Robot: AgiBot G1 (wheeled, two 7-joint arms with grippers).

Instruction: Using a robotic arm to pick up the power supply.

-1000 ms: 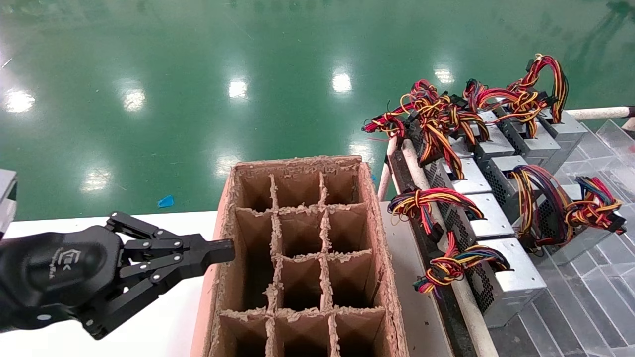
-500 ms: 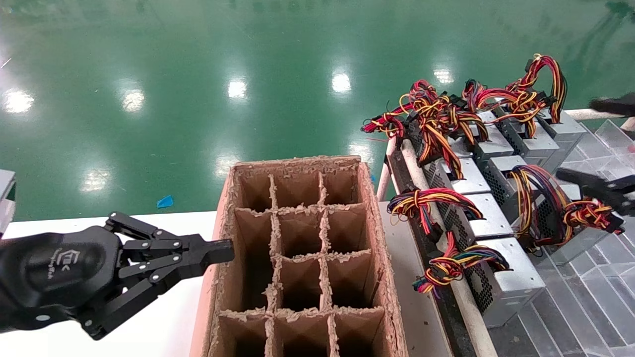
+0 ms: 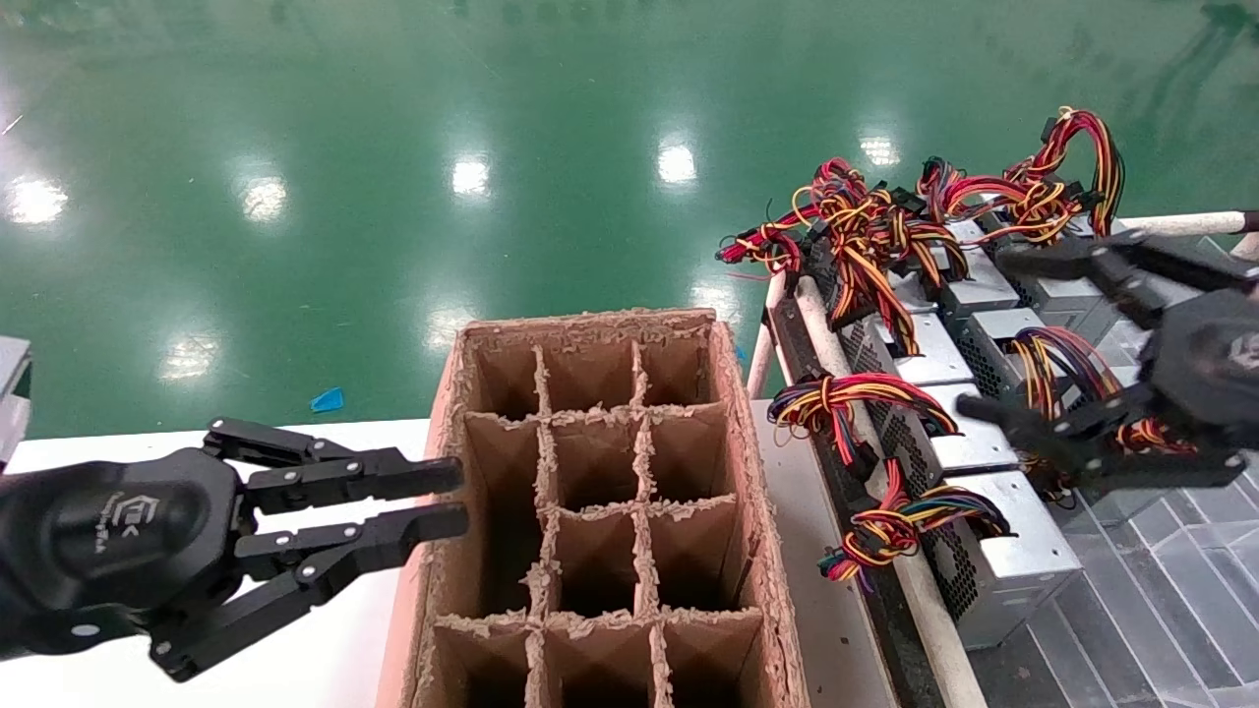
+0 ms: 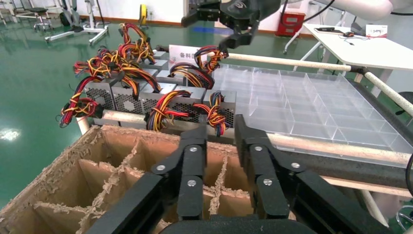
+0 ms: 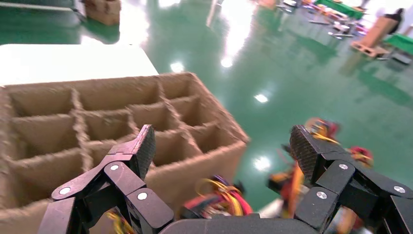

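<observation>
Several silver-grey power supplies with black mesh sides and tied coloured wire bundles stand in rows on a rack at the right; one [image 3: 972, 444] sits mid-row, another [image 3: 1028, 556] nearest me. My right gripper [image 3: 987, 332] hovers above the middle of these rows, open wide with nothing between its fingers. In the right wrist view the right gripper [image 5: 224, 146] frames blurred wires [image 5: 219, 195] below. My left gripper [image 3: 450, 499] rests at the cardboard box's left wall, open by a narrow gap and empty. In the left wrist view the left gripper [image 4: 220, 134] points over the box toward the power supplies [image 4: 165, 100].
A brown cardboard divider box [image 3: 590, 492] with several empty cells stands on the white table [image 3: 325, 649] between the arms. A clear compartment tray [image 3: 1170, 600] lies to the right of the power supplies. A white rail [image 3: 1180, 224] runs behind them. Green floor lies beyond.
My right gripper has come in from the right edge and moved left over the power supplies, open. My left gripper's fingers have parted slightly from shut.
</observation>
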